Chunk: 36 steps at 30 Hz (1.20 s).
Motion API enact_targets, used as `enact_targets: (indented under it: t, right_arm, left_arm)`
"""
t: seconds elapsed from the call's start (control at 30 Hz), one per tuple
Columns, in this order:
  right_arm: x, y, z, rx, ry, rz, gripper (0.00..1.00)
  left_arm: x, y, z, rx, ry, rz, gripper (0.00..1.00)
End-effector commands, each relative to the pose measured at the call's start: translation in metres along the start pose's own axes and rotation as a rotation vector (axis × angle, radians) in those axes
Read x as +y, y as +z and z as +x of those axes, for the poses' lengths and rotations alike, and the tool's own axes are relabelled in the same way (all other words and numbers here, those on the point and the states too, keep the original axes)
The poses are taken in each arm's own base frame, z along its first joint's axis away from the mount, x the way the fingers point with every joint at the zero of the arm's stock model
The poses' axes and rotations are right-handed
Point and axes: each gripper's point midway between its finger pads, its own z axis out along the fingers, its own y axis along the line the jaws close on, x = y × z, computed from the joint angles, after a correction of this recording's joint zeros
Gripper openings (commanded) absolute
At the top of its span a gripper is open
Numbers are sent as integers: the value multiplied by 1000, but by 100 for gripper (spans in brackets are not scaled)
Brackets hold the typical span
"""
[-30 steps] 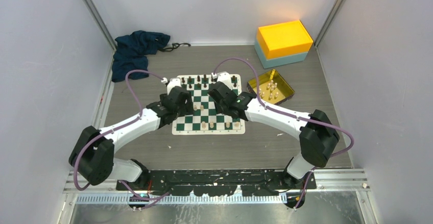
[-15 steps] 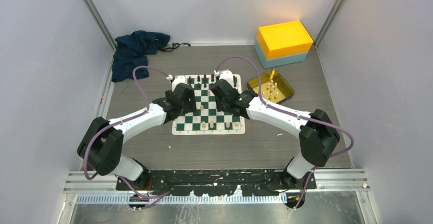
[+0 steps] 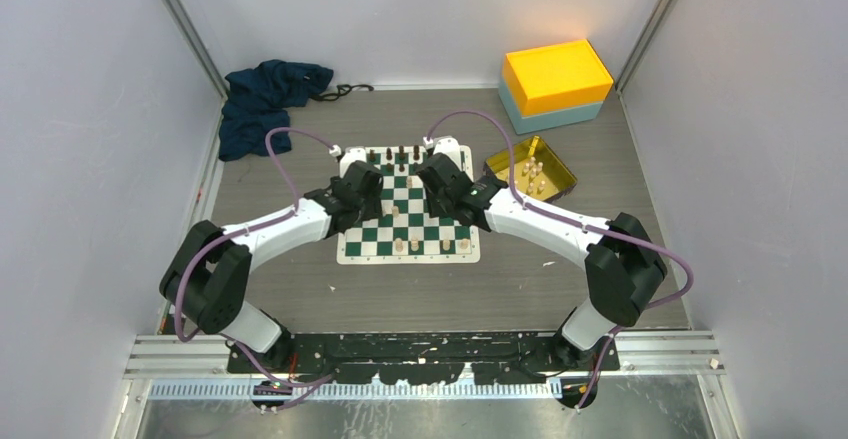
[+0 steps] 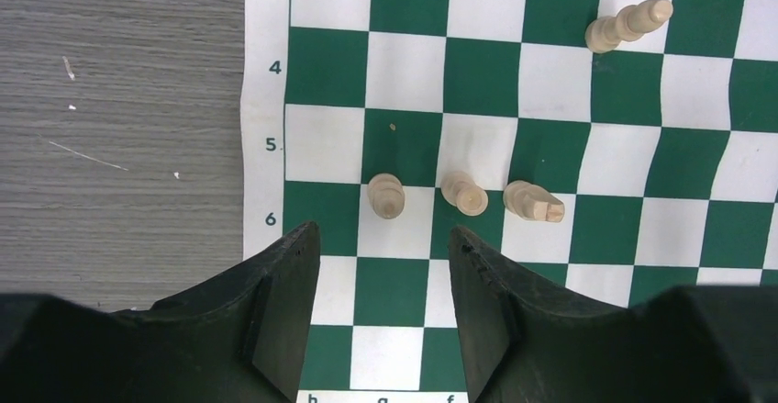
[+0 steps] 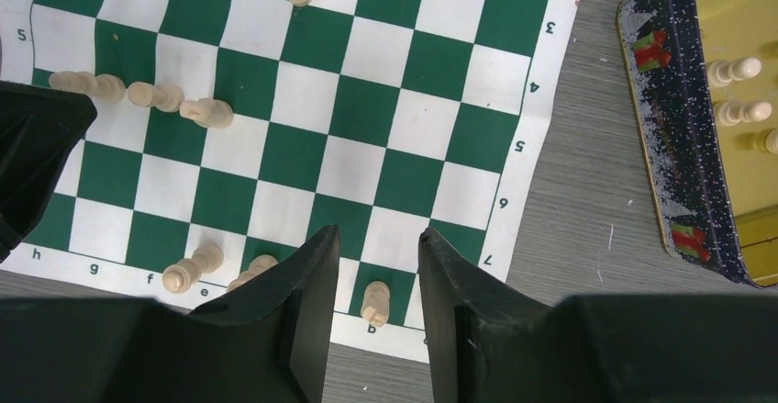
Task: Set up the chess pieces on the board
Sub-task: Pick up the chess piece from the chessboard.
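Note:
The green and white board (image 3: 372,233) lies mid-table with both grippers over it. My left gripper (image 4: 383,233) is open and holds nothing; its fingers (image 4: 284,316) hang above the g file. Just ahead of its tips stand three cream chess pieces (image 4: 386,195), and a taller one (image 4: 628,25) stands further off. My right gripper (image 5: 377,235) is open too. A cream piece (image 5: 373,302) stands on the board's b file below its gap, clear of both fingers. More cream pieces (image 5: 191,268) stand along that edge row, one partly hidden by a finger.
A gold tray (image 3: 553,164) right of the board holds several more cream pieces (image 5: 734,71). Black pieces (image 3: 400,153) line the far row. A yellow and teal box (image 3: 556,84) sits at the back right, a dark blue cloth (image 3: 268,99) at the back left.
My left arm has reached further over the board toward its far side, and its jaws have narrowed. The right gripper has shifted slightly the same way, its opening unchanged.

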Motion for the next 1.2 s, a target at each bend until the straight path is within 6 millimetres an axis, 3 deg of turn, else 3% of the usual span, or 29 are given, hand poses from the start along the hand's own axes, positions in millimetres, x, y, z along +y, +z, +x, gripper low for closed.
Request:
enact_targets:
  t: [0.0, 1.17]
  right_arm:
    - [3, -10, -22, -66, 23, -32, 43]
    - [-1, 1, -14, -46, 28, -27, 43]
  left_arm:
    - [-9, 0, -26, -66, -41, 31, 55]
    - [-8, 25, -22, -28, -37, 9, 31]
